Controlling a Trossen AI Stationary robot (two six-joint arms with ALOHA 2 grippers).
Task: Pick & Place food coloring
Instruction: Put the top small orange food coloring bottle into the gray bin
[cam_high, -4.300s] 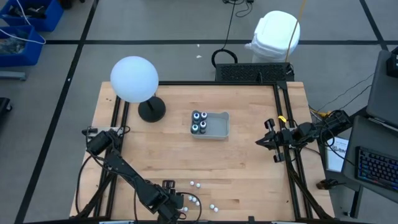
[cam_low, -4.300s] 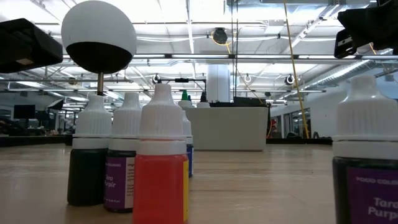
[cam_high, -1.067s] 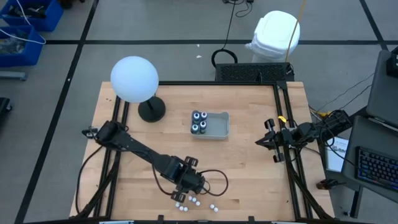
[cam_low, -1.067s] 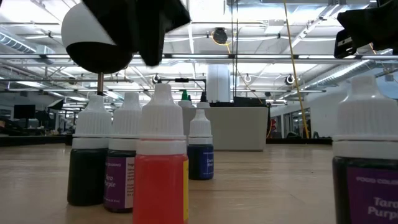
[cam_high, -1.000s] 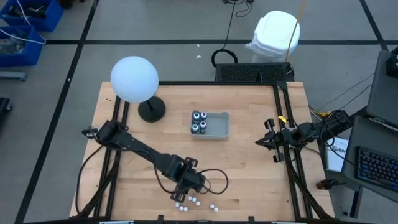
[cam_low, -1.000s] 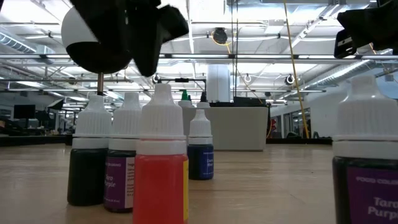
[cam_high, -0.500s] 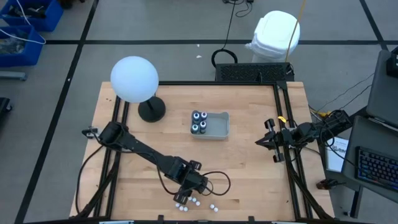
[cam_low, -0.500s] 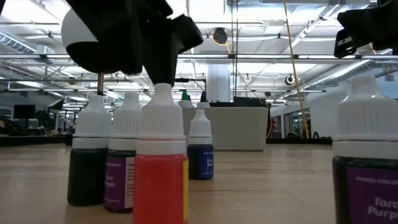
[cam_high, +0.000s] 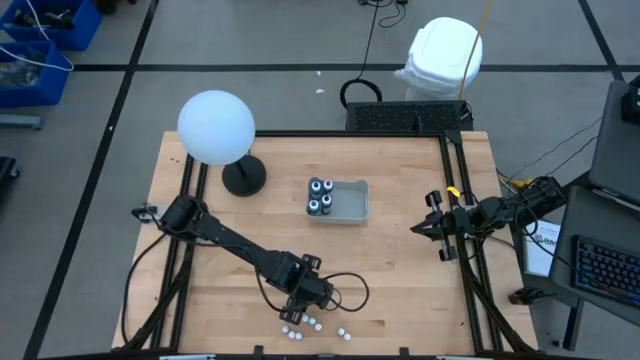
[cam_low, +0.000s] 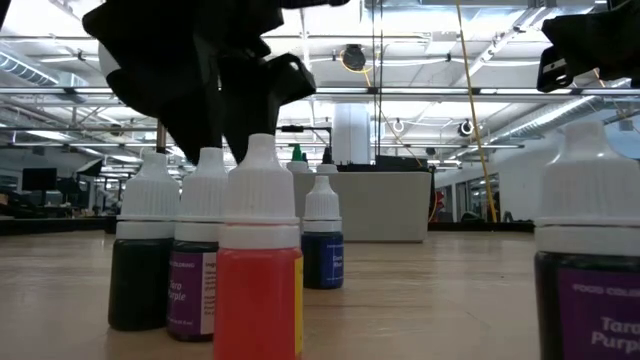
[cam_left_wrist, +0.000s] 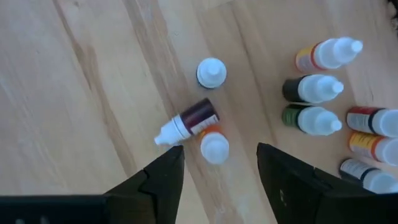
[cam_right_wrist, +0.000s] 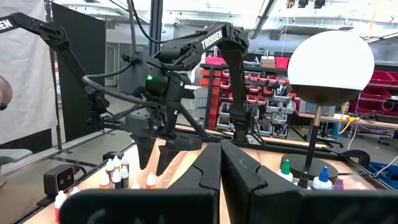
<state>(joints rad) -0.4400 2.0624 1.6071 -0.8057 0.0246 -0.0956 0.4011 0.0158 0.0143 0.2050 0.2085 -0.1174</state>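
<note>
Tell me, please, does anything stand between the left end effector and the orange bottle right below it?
Nothing visible does. The left end effector hangs open over the orange bottle, but a toppled dark bottle lies touching it, close to one finger.

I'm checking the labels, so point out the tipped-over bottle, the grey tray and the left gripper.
Tipped-over bottle (cam_left_wrist: 194, 118), left wrist view, on its dark body.
Grey tray (cam_high: 354, 203), high view, on its bare floor right of the bottles.
Left gripper (cam_left_wrist: 219, 167), left wrist view, midway between its open fingertips.
</note>
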